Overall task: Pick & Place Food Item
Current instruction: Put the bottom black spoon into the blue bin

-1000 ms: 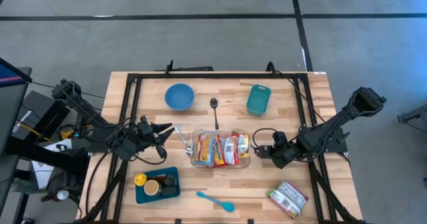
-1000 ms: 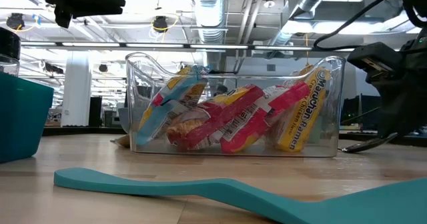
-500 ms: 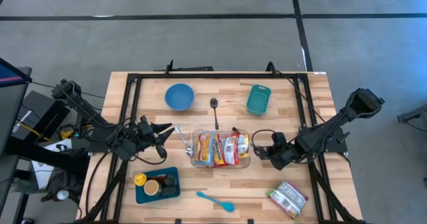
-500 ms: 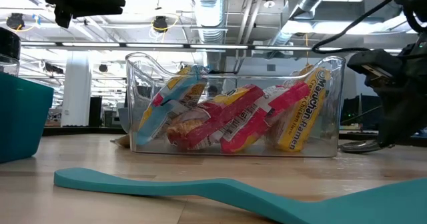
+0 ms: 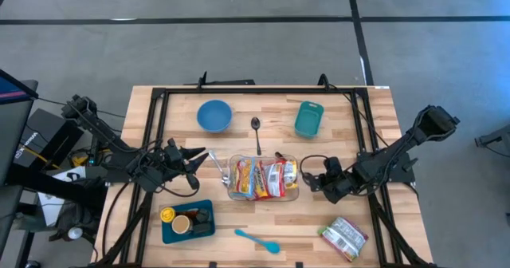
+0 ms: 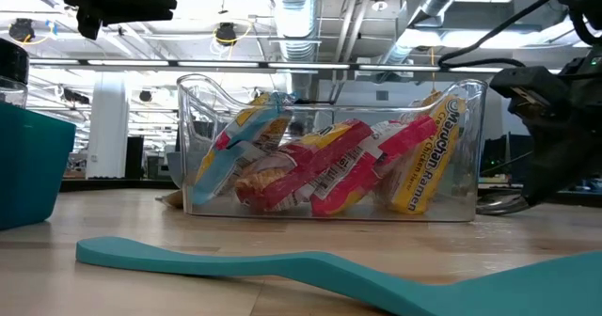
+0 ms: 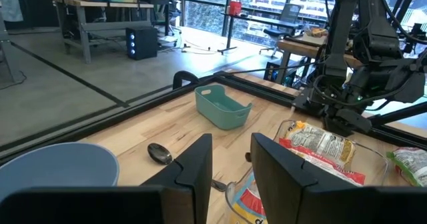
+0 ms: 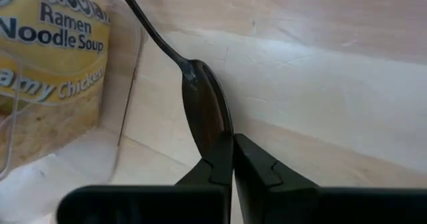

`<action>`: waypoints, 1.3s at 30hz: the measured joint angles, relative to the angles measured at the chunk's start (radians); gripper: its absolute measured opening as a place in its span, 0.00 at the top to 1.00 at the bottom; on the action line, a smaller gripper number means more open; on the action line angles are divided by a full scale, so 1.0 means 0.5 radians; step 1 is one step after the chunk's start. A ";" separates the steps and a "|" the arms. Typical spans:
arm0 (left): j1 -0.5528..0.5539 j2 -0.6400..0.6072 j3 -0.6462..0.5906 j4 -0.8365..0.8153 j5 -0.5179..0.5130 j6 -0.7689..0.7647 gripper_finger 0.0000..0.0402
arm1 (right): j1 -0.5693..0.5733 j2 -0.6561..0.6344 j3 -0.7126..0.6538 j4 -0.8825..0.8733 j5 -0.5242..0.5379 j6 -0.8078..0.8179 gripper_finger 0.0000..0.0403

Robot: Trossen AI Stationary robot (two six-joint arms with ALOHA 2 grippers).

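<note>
Roughly, left to right.

Left gripper [image 5: 197, 158]: hovers just left of the bin [image 5: 232, 179], pointing right at it. Jaws part-way apart, nothing between them. Reads as the waiting arm, parked clear of the bin mouth.

Bin: clear, mid-table. Ramen packs [image 5: 264, 178] stand on edge inside, side by side left to right. Each long axis runs near-far, and the low view shows them tilted against one another. My guess is they are stacked on edge so that more will fit.

Spoon [image 8: 205, 111]: dark, flat on the wood just right of the bin. The handle runs diagonally past the bin's far right corner and the bowl points toward the right gripper.

Right gripper [image 5: 313, 181]: low over the table, just right of the bin, pointing left. Jaws clenched. In its wrist view the fingertips [image 8: 220, 159] meet at the spoon's bowl end. I cannot tell whether they pinch the rim or only touch it. No food is held.

Loose pack [image 5: 344, 238]: flat at the near right corner, well apart from the bin and both grippers. Its long axis is diagonal, far-left to near-right. Likely the next food item to go in, and nearest the right arm, so that arm would have to back off and open first.
</note>
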 joint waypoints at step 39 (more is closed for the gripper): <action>0.000 0.000 0.000 0.000 0.000 0.000 0.75 | 0.082 0.001 0.396 -0.818 0.517 -0.122 1.00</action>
